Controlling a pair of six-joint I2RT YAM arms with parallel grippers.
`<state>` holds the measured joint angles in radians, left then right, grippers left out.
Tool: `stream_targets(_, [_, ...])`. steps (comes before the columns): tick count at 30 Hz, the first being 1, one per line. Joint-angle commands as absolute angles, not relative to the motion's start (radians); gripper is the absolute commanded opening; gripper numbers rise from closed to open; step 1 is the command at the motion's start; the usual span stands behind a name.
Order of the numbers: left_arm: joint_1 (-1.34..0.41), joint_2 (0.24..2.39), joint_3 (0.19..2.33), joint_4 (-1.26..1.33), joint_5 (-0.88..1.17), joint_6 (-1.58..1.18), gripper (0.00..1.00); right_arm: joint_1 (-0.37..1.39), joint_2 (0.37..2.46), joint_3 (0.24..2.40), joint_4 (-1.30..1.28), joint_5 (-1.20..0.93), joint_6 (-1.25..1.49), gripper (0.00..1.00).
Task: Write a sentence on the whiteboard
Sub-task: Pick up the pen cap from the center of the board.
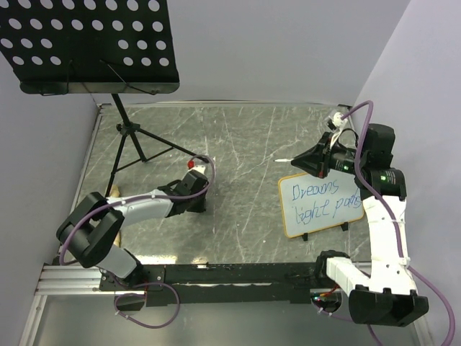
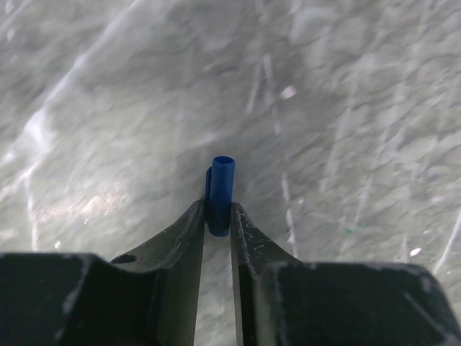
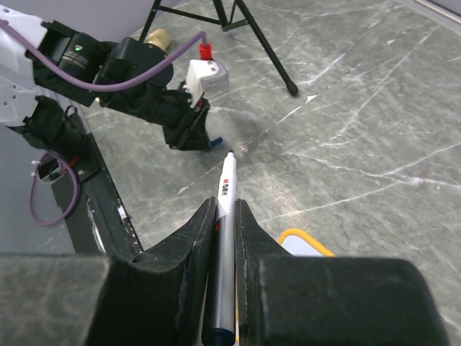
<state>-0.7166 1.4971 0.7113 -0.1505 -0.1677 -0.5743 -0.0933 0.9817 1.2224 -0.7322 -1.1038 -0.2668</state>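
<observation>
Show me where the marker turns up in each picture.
Top external: the marker juts left from the right gripper, above the whiteboard.
Left wrist: not in it; only the left gripper pinching a blue cap.
Right wrist: bottom centre, clamped between the fingers, tip up.
Shared landmark: the left gripper, seen in all three.

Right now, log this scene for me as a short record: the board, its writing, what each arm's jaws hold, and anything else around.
board: small white rectangular whiteboard with tan wooden frame, on grey marbled table, beside the right arm
writing: blue handwritten sentence, two lines, roughly "Dreams light path"
left jaws: shut on short blue plastic tube, probably a marker cap
right jaws: shut on white uncapped marker pen, tip off the board
other: black perforated metal music stand, far left
</observation>
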Motion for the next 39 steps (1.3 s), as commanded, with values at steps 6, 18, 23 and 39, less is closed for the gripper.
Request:
stream_targets(6, [-0.788, 1.641, 0.869, -0.311, -0.326, -0.551, 0.37, -0.074, 1.005, 1.218, -0.712, -1.141, -0.275, 0.0])
stream_targets(18, [-0.897, 1.778, 1.052, -0.537, -0.503, -0.589, 0.45, -0.072, 1.008, 1.223, -0.713, -1.141, -0.273, 0.0])
stream_targets(23, [-0.928, 1.828, 1.101, -0.598, -0.545, -0.61, 0.43, -0.072, 1.0, 1.223, -0.712, -1.14, -0.272, 0.0])
stream_targets(39, [-0.902, 1.871, 1.039, -0.522, -0.436, -0.618, 0.25, -0.072, 0.992, 1.221, -0.715, -1.144, -0.268, 0.0])
